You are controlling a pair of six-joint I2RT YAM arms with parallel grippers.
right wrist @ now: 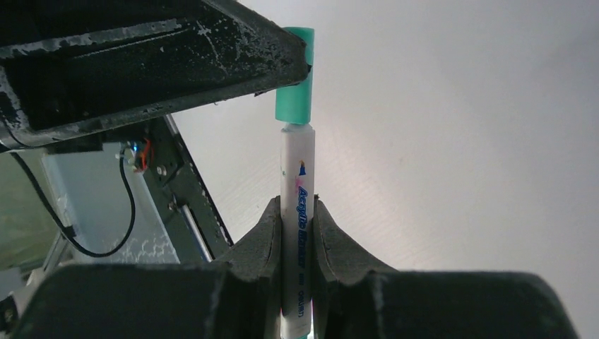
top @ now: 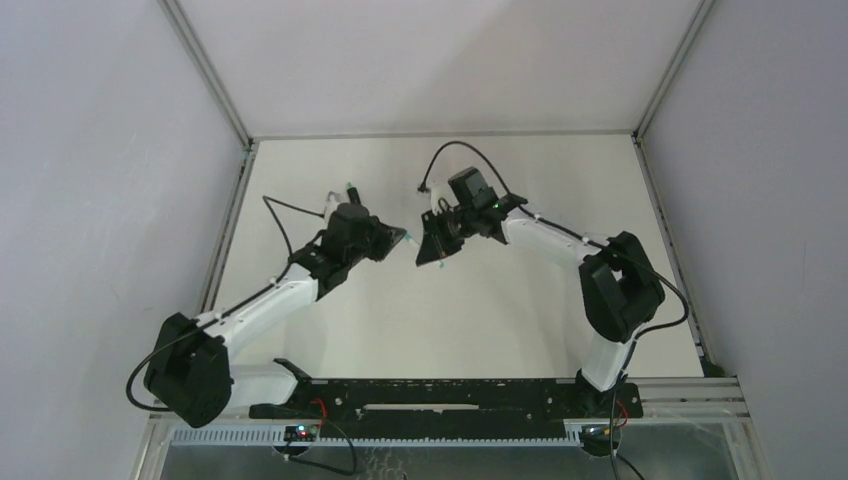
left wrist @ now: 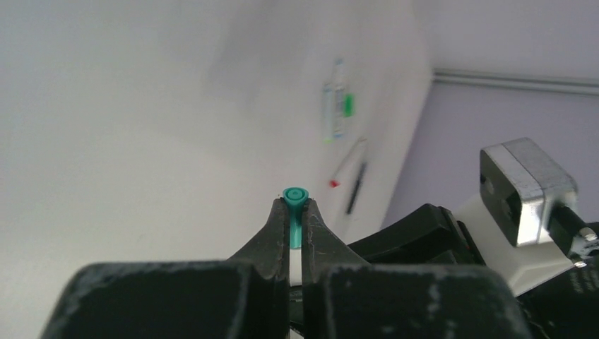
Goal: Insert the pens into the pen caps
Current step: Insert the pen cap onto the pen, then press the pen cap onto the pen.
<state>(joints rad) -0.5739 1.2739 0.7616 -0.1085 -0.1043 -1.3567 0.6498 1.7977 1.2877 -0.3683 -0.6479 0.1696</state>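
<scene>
Above the desk's (top: pixel 500 320) middle, somewhat toward its far edge, the left gripper (top: pixel 405 238) and the right gripper (top: pixel 425 250) meet tip to tip, off the surface.

The left gripper's (left wrist: pixel 295 203) jaws are pressed almost together, pinching a teal cap (left wrist: pixel 295 193) whose round end pokes out past the tips.

The right gripper's (right wrist: pixel 297 208) jaws clamp a white pen (right wrist: pixel 297 162) with blue print along its barrel. The pen runs straight out between them. The cap (right wrist: pixel 294 99) sits in line at the pen's far end, touching the barrel. How deep the tip sits inside cannot be told.

In the left wrist view, other pens lie close together on the desk near the edge below a wall (left wrist: pixel 494 42): two clear pens (left wrist: pixel 335 106) side by side, then a red-tipped pen (left wrist: pixel 346 162) and a dark pen (left wrist: pixel 357 187) beside it. All are blurred.
</scene>
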